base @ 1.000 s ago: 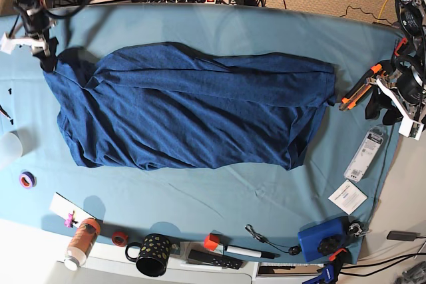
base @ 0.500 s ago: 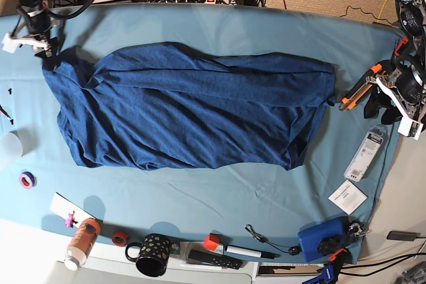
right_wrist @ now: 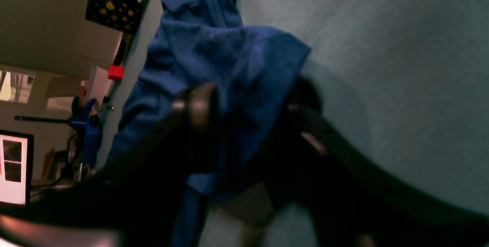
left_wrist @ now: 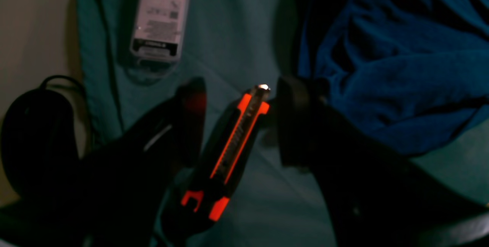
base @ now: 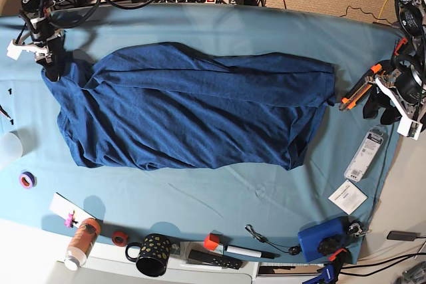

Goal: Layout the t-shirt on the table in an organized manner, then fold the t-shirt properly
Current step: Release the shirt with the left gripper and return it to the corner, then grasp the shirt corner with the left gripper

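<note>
While the shirt is mid-layout: I have it lying broad and creased across the middle of the tabletop (base: 219,24), still bunched at one corner.
Shirt: shirt (base: 193,108) rumpled, one corner lifted at my right claw.
Right claw: right claw (right_wrist: 244,113) has cloth between its jaws and they are still closing on that corner.
Left claw: left claw (left_wrist: 237,121) hangs apart, empty, above an orange knife (left_wrist: 229,143) just beside the shirt's edge.
Doing it well: I judge a firm pinch, then a slow outward pull to flatten the fold.
Since a second ago: right claw has narrowed and shifted at the corner; left unchanged.
</note>
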Robot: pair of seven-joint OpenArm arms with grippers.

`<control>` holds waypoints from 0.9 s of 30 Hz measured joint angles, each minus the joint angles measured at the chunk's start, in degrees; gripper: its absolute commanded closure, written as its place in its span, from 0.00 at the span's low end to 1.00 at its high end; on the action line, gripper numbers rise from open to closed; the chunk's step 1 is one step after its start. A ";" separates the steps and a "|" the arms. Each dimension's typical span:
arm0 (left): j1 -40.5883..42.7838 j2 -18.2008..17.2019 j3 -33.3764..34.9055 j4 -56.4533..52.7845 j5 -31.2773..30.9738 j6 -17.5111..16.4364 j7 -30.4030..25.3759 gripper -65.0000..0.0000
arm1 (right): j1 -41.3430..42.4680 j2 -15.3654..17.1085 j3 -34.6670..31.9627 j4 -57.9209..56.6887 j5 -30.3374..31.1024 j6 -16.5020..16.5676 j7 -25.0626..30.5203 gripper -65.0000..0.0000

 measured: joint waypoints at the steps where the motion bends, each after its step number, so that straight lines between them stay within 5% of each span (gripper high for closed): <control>1: 0.00 0.00 0.00 0.00 0.00 0.00 0.04 0.54 | 0.00 0.04 0.00 0.00 0.00 0.02 -0.31 0.92; 2: 0.00 0.02 0.00 0.00 0.00 0.00 0.15 0.54 | -0.02 0.17 0.00 0.00 0.00 0.02 -0.50 1.00; 6: 0.02 0.02 0.00 0.00 -0.33 0.13 1.99 0.54 | 0.02 0.31 0.00 -0.04 0.48 0.04 -1.57 1.00; 10: 0.46 0.00 0.00 -2.36 -10.84 2.45 5.44 0.54 | 0.02 0.31 0.00 -0.04 0.44 0.07 -1.84 1.00; 18: 2.82 0.57 0.00 -19.96 -25.18 0.20 13.14 0.54 | 0.09 0.31 0.00 -0.04 0.39 0.24 -2.29 1.00; 23: 2.82 1.29 0.00 -27.26 -30.32 -1.09 14.78 0.39 | 0.11 0.31 0.00 -0.04 0.42 0.24 -2.43 1.00; 27: 2.99 1.29 0.00 -27.93 -30.51 -1.29 13.44 0.39 | 0.09 0.31 0.00 -0.04 0.46 0.24 -2.43 1.00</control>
